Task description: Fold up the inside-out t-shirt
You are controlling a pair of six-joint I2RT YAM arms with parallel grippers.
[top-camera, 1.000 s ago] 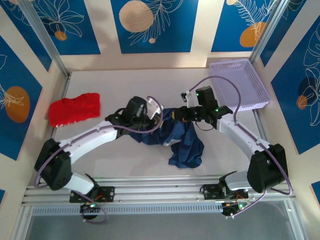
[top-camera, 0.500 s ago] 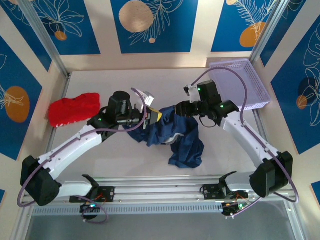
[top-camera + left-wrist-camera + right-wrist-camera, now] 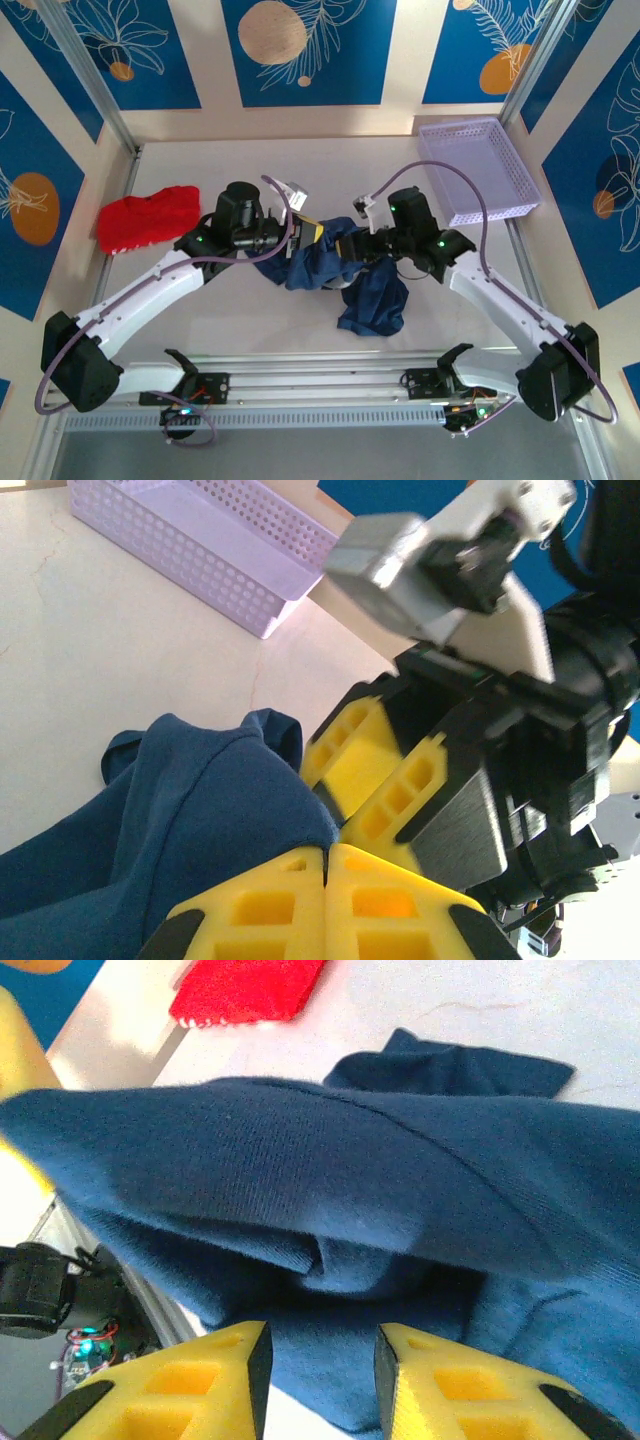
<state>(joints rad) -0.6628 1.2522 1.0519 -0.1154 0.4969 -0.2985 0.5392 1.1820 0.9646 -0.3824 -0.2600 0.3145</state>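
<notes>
The navy t-shirt (image 3: 372, 300) I'm working is all bunched up mid table (image 3: 240, 165), upper part lifted, lower end crumpled down.

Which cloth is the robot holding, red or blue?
The navy blue t-shirt, pinched in the shut left tool. The red garment lies untouched, far off to the left.

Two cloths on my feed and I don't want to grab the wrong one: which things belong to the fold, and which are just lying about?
In the job:
- navy t-shirt, bunched mid-table
- left fingers, clamped on the shirt
- right fingers, apart, right at its folds

Lying about:
- red garment, at the left
- purple basket, far right corner
</notes>
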